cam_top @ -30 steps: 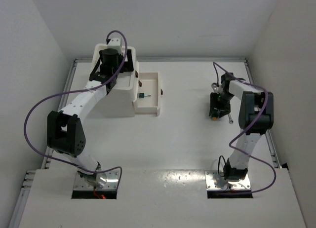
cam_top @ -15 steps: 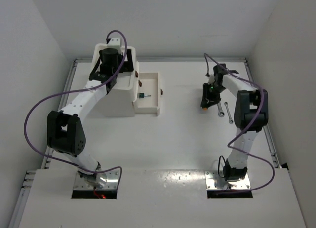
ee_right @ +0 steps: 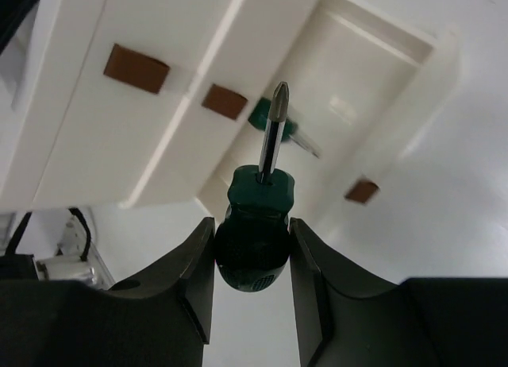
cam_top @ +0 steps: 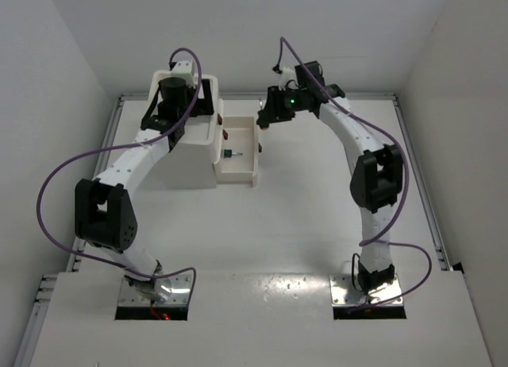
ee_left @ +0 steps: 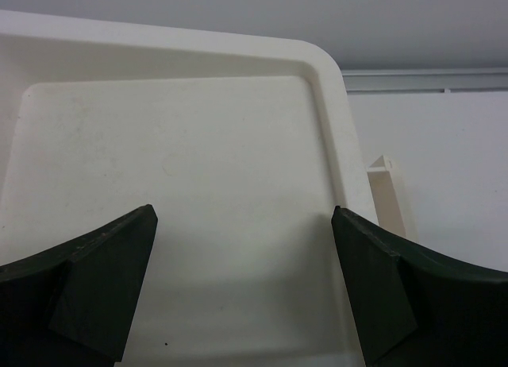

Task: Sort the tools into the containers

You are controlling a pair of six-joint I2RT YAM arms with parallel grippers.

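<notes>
The white drawer unit [cam_top: 190, 156] stands at the back left, with one drawer [cam_top: 248, 175] pulled out to the right. A green screwdriver [cam_top: 230, 153] lies in that drawer and also shows in the right wrist view [ee_right: 258, 113]. My right gripper [cam_top: 268, 115] is shut on a second green screwdriver [ee_right: 254, 232], held just above the drawer's far right corner with the shaft pointing at the drawer [ee_right: 365, 73]. My left gripper [cam_top: 176, 97] hangs open and empty over the unit's bare top tray [ee_left: 159, 144]. The pliers and wrenches are out of view.
Dark-red knobs sit on the drawer fronts [ee_right: 136, 67] [ee_right: 224, 101] and on the open drawer [cam_top: 260, 148]. My right arm [cam_top: 373, 180] stretches across the right half of the table. White walls close in the back and both sides.
My right gripper has lifted the screwdriver from the right side of the table and carried it up and left to the open drawer. The left arm has not moved.
</notes>
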